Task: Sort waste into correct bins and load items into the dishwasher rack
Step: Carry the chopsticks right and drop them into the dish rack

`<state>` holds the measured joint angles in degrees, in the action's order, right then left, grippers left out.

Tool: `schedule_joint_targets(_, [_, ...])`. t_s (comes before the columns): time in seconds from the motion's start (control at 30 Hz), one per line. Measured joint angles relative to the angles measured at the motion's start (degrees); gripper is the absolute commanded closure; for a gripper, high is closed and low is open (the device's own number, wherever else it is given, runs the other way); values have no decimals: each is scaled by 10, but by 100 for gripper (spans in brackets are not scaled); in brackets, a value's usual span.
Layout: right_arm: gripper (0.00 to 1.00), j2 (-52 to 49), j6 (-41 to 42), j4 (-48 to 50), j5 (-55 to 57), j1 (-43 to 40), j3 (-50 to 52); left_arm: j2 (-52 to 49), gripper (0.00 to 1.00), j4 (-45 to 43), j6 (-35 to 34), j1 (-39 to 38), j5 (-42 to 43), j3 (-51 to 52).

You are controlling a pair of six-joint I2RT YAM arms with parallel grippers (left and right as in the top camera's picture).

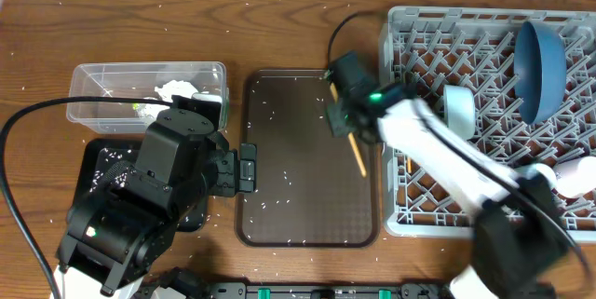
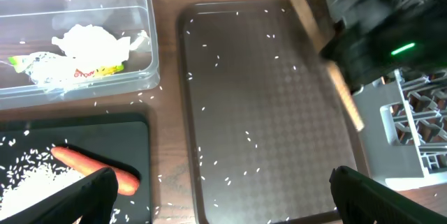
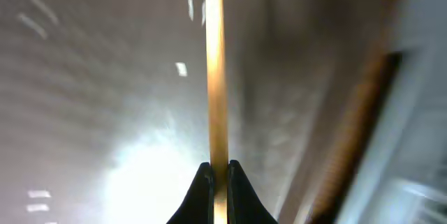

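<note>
1. Our right tool [image 1: 340, 115] is clamped on a chopstick [image 1: 357, 155]. In the wrist view its fingertips [image 3: 202, 190] pinch the stick with no gap on either side.
2. The chopstick runs straight out ahead of that tool, over the right edge of the brown tray [image 1: 312, 215]. We cannot tell whether the stick touches the tray or hangs above it.
3. The rack [image 1: 419, 38] lies just to the right of this tool. In it a light-blue cup [image 1: 458, 108] sits near the tool, and a blue plate [image 1: 540, 66] stands on edge farther right.
4. Our left tool [image 1: 248, 167] stands wide apart and holds nothing. Its fingers [image 2: 87, 196] show at the two bottom corners of the wrist view.
5. This tool hangs at the left edge of the brown tray.
6. To its left lies the black tray [image 2: 133, 133], with a carrot [image 2: 94, 169] and a heap of rice [image 2: 35, 178] in it. More grains are scattered ahead of the tool on the brown tray and on the table [image 2: 167, 91].
7. Ahead and to the left of the tool, the tub [image 2: 150, 35] holds a tissue [image 2: 87, 42] and a wrapper [image 2: 70, 72].
</note>
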<state>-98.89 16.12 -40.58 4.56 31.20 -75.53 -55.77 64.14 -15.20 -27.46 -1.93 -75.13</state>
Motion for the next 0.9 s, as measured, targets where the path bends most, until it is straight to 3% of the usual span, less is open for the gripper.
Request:
schedule_joint_targets(0.2, [99,105,20,-35,26,-84,-22,0,2,0,0,0,0,0])
schedule_joint_targets(0.47, [98,60,34,-90,29,-168,-8,0,2,0,0,0,0,0])
schedule_joint_targets(0.5, [85,52,35,-92,29,-168,-7,0,2,0,0,0,0,0])
schedule_joint_targets(0.53, [64,41,40,-92,27,-168,-5,0,2,0,0,0,0,0])
schedule_joint_targets(0.57, [52,31,41,-92,27,-168,-5,0,2,0,0,0,0,0])
schedule_joint_targets(0.6, [46,24,40,-90,25,-168,-4,0,2,0,0,0,0,0])
schedule_joint_targets(0.9, [39,69,28,-108,-35,-167,-2,0,2,0,0,0,0,0])
